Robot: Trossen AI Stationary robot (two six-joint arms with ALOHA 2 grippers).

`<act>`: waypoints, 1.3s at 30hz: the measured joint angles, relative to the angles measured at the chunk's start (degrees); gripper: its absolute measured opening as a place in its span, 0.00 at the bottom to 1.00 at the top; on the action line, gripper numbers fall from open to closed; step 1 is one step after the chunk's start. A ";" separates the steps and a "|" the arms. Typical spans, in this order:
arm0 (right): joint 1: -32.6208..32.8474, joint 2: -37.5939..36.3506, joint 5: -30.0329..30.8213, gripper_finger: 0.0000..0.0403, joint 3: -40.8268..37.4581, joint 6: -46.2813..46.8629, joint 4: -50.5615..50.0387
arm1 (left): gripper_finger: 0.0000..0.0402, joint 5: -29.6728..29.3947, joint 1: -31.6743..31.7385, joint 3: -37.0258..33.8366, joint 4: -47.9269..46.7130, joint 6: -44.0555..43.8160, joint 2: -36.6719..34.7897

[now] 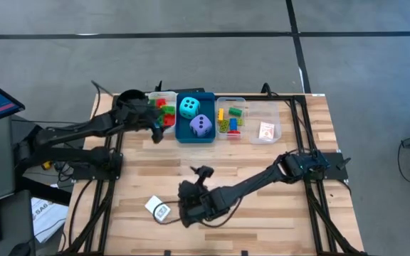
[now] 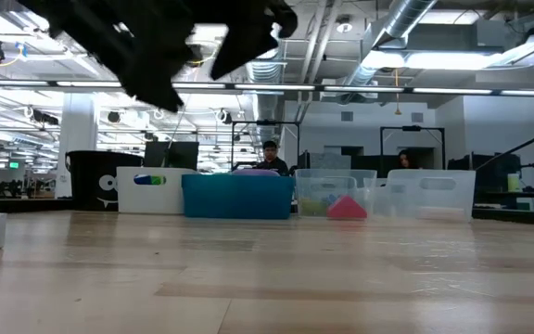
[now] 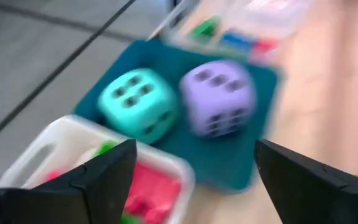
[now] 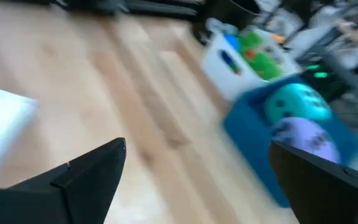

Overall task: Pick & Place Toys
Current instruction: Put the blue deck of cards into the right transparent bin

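Along the desk's far edge a row of trays is seen. At its left end the white tray, filled with red and green bricks, is overhung by the left gripper, whose jaws are spread with nothing between them. Next, the blue tray holds the cyan die and, touching it, the purple die. A clear tray of yellow, green, red and blue bricks follows (a pink-and-white card lies in the last clear tray). The right gripper is held near the desk's front edge, jaws spread and empty, just beside a small white box.
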 joint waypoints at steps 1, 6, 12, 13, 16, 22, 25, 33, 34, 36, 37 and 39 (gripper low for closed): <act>0.50 0.00 -1.08 0.96 0.00 -0.19 1.90 | 0.78 1.56 -1.09 0.00 -0.31 -0.96 -1.76; 3.91 0.00 -3.54 0.96 0.00 -7.11 15.15 | 0.75 7.17 -7.25 0.00 0.42 -8.16 -11.16; 7.23 0.00 -5.24 0.96 0.00 -15.08 23.34 | 0.74 15.08 -16.57 0.07 -1.66 -18.16 -21.33; 7.64 0.00 -4.20 0.96 0.00 -15.09 23.16 | 0.74 16.18 -18.67 0.03 -3.37 -19.46 -22.29; 9.32 0.00 0.01 0.96 0.00 -15.40 23.06 | 0.73 16.39 -26.13 -1.50 -8.66 -24.09 -24.17; 11.61 0.00 8.11 0.96 0.00 -16.23 21.42 | 0.55 6.93 -41.90 -11.91 -6.50 -42.39 -23.72; 11.54 0.00 11.08 0.96 0.00 -16.22 20.42 | 0.36 4.68 -48.56 -18.12 -0.89 -49.44 -22.17; 10.63 0.00 11.14 0.96 0.00 -16.19 19.41 | 0.02 1.77 -56.87 -21.68 3.24 -54.78 -18.52; 10.57 -0.02 11.14 0.96 0.00 -16.19 19.34 | 0.01 1.31 -57.50 -21.68 3.27 -54.71 -17.76; 10.27 -0.02 10.98 0.96 0.00 -16.15 19.32 | 0.00 0.11 -58.90 -21.68 3.11 -54.64 -15.90; 10.22 -0.02 10.92 0.96 0.00 -15.97 19.24 | 0.00 -0.68 -59.59 -21.68 3.41 -54.27 -14.71; 9.98 -0.04 10.88 0.96 0.00 -15.44 18.70 | 0.00 -1.70 -60.65 -21.65 4.90 -52.94 -11.81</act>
